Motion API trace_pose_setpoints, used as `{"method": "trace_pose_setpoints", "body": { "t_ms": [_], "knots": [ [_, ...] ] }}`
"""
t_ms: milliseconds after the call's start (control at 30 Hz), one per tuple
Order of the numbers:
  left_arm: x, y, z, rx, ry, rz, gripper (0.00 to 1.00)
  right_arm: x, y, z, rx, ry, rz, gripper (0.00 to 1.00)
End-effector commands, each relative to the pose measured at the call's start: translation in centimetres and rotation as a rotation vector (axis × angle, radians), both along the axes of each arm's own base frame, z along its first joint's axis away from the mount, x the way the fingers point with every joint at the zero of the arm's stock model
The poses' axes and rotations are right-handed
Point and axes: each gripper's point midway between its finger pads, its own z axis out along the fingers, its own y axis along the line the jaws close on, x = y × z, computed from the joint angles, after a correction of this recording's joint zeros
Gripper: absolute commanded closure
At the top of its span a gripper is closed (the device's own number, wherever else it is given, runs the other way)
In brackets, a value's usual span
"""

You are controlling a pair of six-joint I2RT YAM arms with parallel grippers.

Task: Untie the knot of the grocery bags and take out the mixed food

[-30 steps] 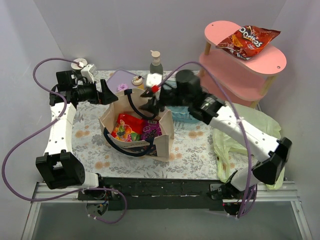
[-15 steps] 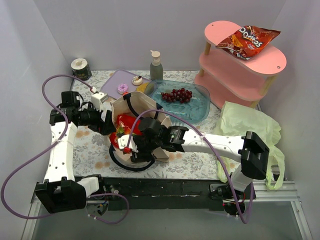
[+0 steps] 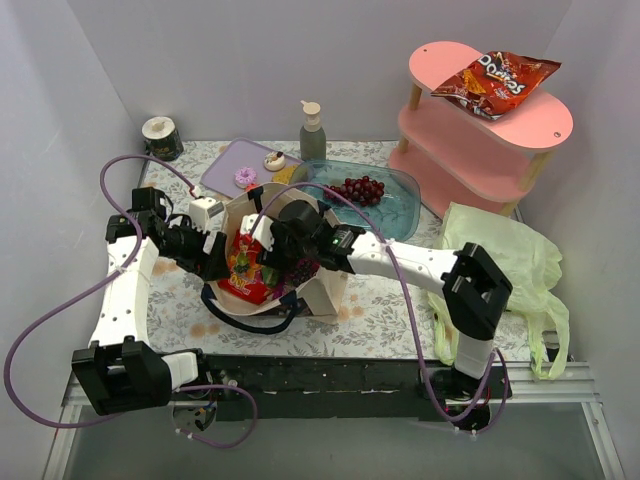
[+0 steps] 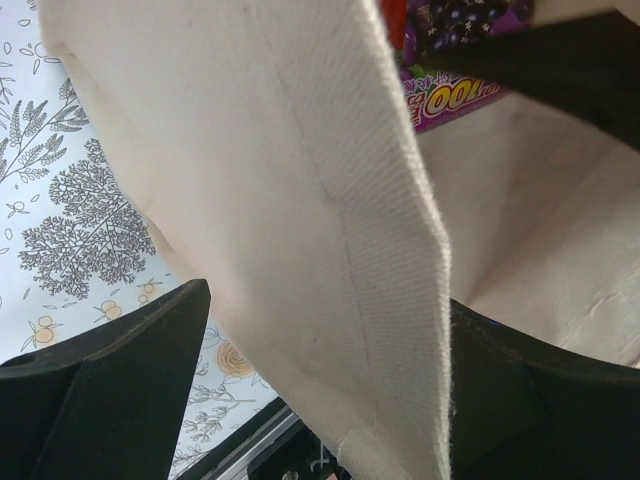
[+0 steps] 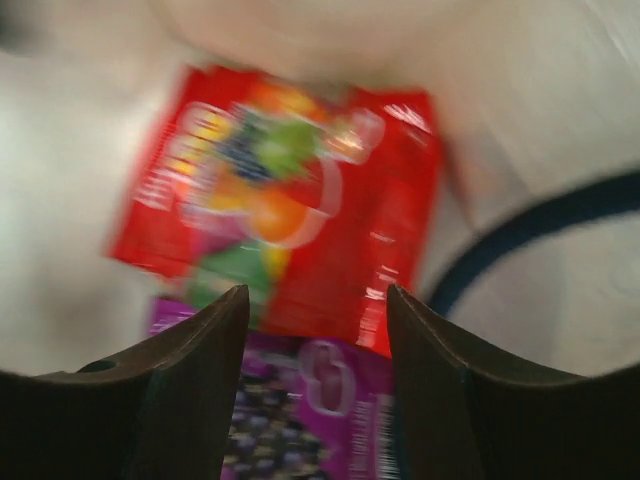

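Observation:
The beige canvas tote [image 3: 325, 290] stands mid-table with its mouth open, navy handle [image 3: 250, 318] hanging at the front. A red snack packet [image 3: 245, 265] and a purple one [image 3: 300, 270] lie inside. My left gripper [image 3: 213, 255] is open and straddles the tote's left wall [image 4: 320, 200], one finger inside and one outside. My right gripper [image 3: 275, 250] is open inside the tote, just above the red packet [image 5: 300, 200] and the purple packet [image 5: 310, 410]. The pale-green plastic bag [image 3: 510, 255] lies slack at the right; I see no knot. Grapes [image 3: 355, 188] lie in the blue tray. The Doritos bag [image 3: 497, 80] is on the pink shelf.
The clear blue tray [image 3: 400, 215] is behind the tote. A pump bottle [image 3: 312, 130], a purple board [image 3: 228, 165] with small items and a cup [image 3: 160, 135] stand at the back. The pink tiered shelf [image 3: 480, 135] fills the back right corner.
My right arm swung from the blue tray down to the tote's front, then into its mouth. My left gripper moved nearer along the tote's left side, and the tote shifted and reshaped.

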Motion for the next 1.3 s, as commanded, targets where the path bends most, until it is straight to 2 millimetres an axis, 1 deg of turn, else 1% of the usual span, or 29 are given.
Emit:
{"method": "trace_pose_setpoints", "body": {
  "t_ms": [0,33,100,133,300,333,367,400,433,467,500,533,567,600,633,700,733,767,800,833,900,933,967,1000,1033,1067,1133,1167,1267],
  "knots": [
    [0.2,0.3,-0.1,0.021,-0.025,0.004,0.18,4.7,0.1,0.7,0.029,-0.030,-0.100,0.29],
    [0.1,0.3,-0.2,0.017,-0.021,0.004,0.18,5.2,0.3,-0.3,0.016,-0.022,-0.106,0.28],
    [0.1,0.0,-0.1,0.003,-0.023,0.003,0.18,5.9,0.7,-0.8,0.014,-0.022,-0.112,0.25],
    [0.1,-0.1,-0.1,-0.005,-0.020,0.007,0.17,6.3,1.2,-1.6,0.004,-0.018,-0.107,0.23],
    [0.1,-0.4,0.3,-0.028,-0.036,0.016,0.16,5.8,2.8,-3.5,-0.024,-0.006,-0.056,0.23],
    [0.1,-0.4,0.4,-0.026,-0.038,0.016,0.16,5.7,2.9,-4.1,-0.038,-0.005,-0.047,0.32],
    [0.0,-0.4,0.4,-0.021,-0.037,0.015,0.16,5.5,2.8,-4.4,-0.051,-0.014,-0.031,0.38],
    [-0.1,-0.4,0.4,-0.019,-0.037,0.012,0.15,5.3,2.8,-4.6,-0.059,-0.017,-0.021,0.50],
    [-0.1,-0.3,0.4,-0.014,-0.037,0.014,0.15,5.3,2.6,-4.3,-0.058,-0.029,-0.016,0.55],
    [-0.2,-0.2,0.3,-0.008,-0.031,0.013,0.15,5.0,2.3,-4.5,-0.071,-0.035,-0.005,0.61],
    [-0.2,-0.1,0.4,-0.001,-0.037,0.009,0.15,4.8,2.3,-4.3,-0.070,-0.037,0.009,0.81],
    [-0.2,-0.1,0.3,0.001,-0.037,0.009,0.15,4.7,2.1,-3.3,-0.056,-0.050,0.016,0.96],
    [-0.1,0.0,0.3,0.006,-0.041,0.009,0.14,4.4,1.8,-3.1,-0.058,-0.054,0.023,0.99],
    [0.2,0.1,0.5,0.008,-0.049,0.011,0.14,4.2,1.6,-2.4,-0.049,-0.056,0.030,0.99],
    [0.3,0.1,0.5,0.010,-0.053,0.011,0.14,3.9,1.4,-0.4,-0.018,-0.074,0.039,0.99],
    [0.9,0.4,0.8,0.025,-0.078,0.017,0.13,2.9,1.0,1.4,0.011,-0.064,0.069,0.99],
    [1.1,0.4,0.9,0.027,-0.083,0.021,0.12,2.4,0.5,4.1,0.057,-0.075,0.082,0.99],
    [1.5,0.5,1.0,0.029,-0.096,0.024,0.12,2.0,0.2,5.4,0.081,-0.072,0.092,0.99],
    [1.6,0.2,1.4,0.013,-0.109,0.015,0.09,1.4,-0.1,6.6,0.109,-0.059,0.119,0.99],
    [1.8,0.0,2.2,0.010,-0.149,-0.016,0.08,0.6,-0.9,9.1,0.149,-0.070,0.130,0.99],
    [2.4,-0.7,3.7,-0.030,-0.196,-0.036,0.05,-0.4,-1.8,11.1,0.186,-0.068,0.166,0.99],
    [3.2,-0.9,6.0,-0.045,-0.254,-0.042,0.04,-1.1,-2.6,13.2,0.222,-0.086,0.181,0.99],
    [3.7,-1.3,7.0,-0.074,-0.259,-0.034,0.03,-1.6,-3.0,14.4,0.248,-0.093,0.195,0.99],
    [4.1,-1.7,8.5,-0.102,-0.290,-0.039,0.02,-2.1,-3.4,15.4,0.273,-0.097,0.214,0.99],
    [4.5,-2.4,10.1,-0.149,-0.321,-0.050,0.02,-2.6,-3.9,17.8,0.316,-0.129,0.220,0.99],
    [5.3,-2.8,12.6,-0.181,-0.382,-0.044,0.02,-2.8,-4.2,18.7,0.329,-0.134,0.224,0.99],
    [5.7,-3.8,15.3,-0.254,-0.433,-0.065,0.02,-3.0,-4.7,20.9,0.355,-0.164,0.221,0.99],
    [6.3,-4.1,17.5,-0.288,-0.477,-0.051,0.02,-3.0,-4.8,22.7,0.379,-0.200,0.226,0.99],
    [6.6,-5.2,20.6,-0.371,-0.536,-0.097,0.02,-2.8,-5.6,26.5,0.435,-0.298,0.209,0.99]
  ]
}}
